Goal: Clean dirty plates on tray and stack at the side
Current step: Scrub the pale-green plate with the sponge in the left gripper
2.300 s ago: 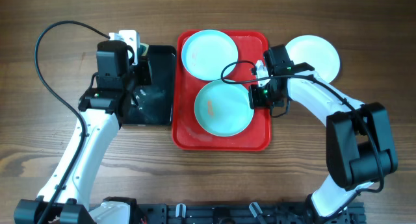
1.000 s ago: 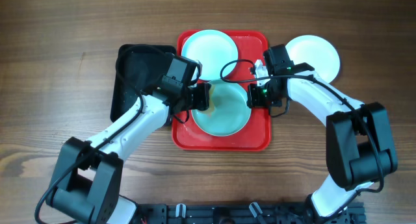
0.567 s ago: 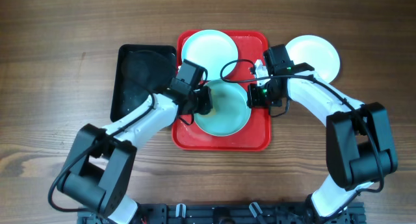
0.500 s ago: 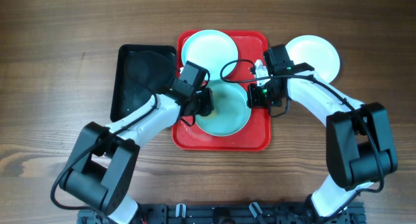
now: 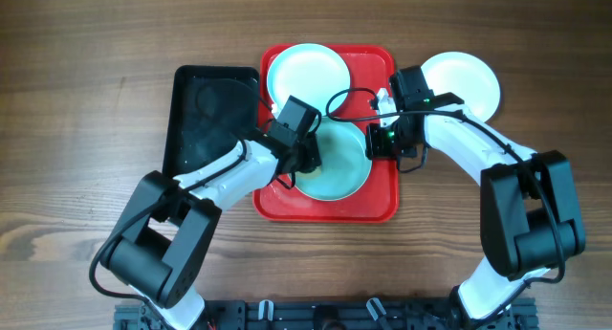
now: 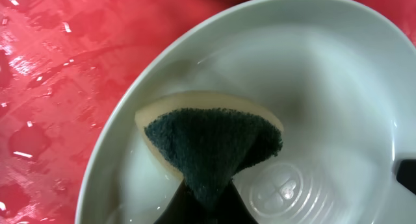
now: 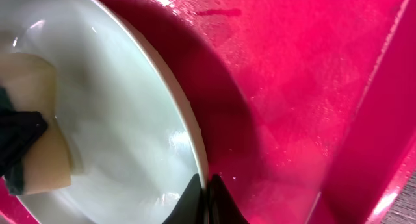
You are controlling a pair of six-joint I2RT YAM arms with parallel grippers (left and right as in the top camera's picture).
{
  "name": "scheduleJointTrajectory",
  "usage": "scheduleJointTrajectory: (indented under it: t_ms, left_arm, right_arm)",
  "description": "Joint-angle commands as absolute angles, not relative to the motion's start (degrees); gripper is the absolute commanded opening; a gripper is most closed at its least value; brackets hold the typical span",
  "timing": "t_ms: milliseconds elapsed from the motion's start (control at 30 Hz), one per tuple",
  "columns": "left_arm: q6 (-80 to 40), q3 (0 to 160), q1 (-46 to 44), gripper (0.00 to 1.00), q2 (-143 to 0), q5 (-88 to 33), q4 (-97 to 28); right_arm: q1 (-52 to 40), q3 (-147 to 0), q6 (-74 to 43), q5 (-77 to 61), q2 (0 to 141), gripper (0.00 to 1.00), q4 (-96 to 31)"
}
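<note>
The red tray [image 5: 382,201] holds two plates. A light aqua plate [image 5: 344,172] lies in its middle, another plate [image 5: 308,77] at its far end. My left gripper [image 5: 306,161] is shut on a yellow sponge [image 6: 208,139] with a dark green scouring face, pressed onto the middle plate [image 6: 325,87] near its left side. My right gripper [image 5: 376,139] is shut on that plate's right rim [image 7: 195,130], one finger inside and one outside. A third plate [image 5: 464,81] rests on the table right of the tray.
A black tray [image 5: 206,110], wet, lies against the red tray's left side. The red tray's floor [image 7: 292,87] carries water drops. Both arms reach over the tray from either side, and a cable loops above the right gripper.
My left arm swung from the black tray over to the middle plate with the sponge, then slid it a little rightward across the plate. The right arm stayed still.
</note>
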State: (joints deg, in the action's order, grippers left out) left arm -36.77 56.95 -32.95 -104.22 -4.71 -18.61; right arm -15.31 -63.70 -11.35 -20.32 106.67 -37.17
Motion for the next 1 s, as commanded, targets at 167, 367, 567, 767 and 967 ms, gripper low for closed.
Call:
scheduleJointTrajectory:
  t_ms: [167,367,567,767,967]
  left_arm:
    - [-38.02,56.36,-34.57,0.09,-109.6,-8.49,-18.55]
    - [-38.02,56.36,-34.59,0.06,-109.6,-8.49,-17.96]
    - [-38.02,56.36,-34.72,0.04,-109.6,-8.51,-17.58]
    - [-38.04,56.36,-37.74,0.04,-109.6,-8.56,-16.84]
    - [-39.94,56.36,-38.85,0.04,-109.6,-13.37,-12.99]
  right_arm:
    - [-15.57,-63.29,-12.08,-22.59,106.94,0.04,-36.88]
    - [-15.57,-63.24,-12.16,-22.61,107.2,0.04,-36.88]
    - [-16.99,-63.24,-12.19,-22.61,108.51,0.04,-36.53]
    - [-19.16,-63.24,-13.72,-22.59,108.55,0.04,-34.48]
    - [-19.16,-63.24,-13.69,-22.61,108.55,0.04,-34.54]
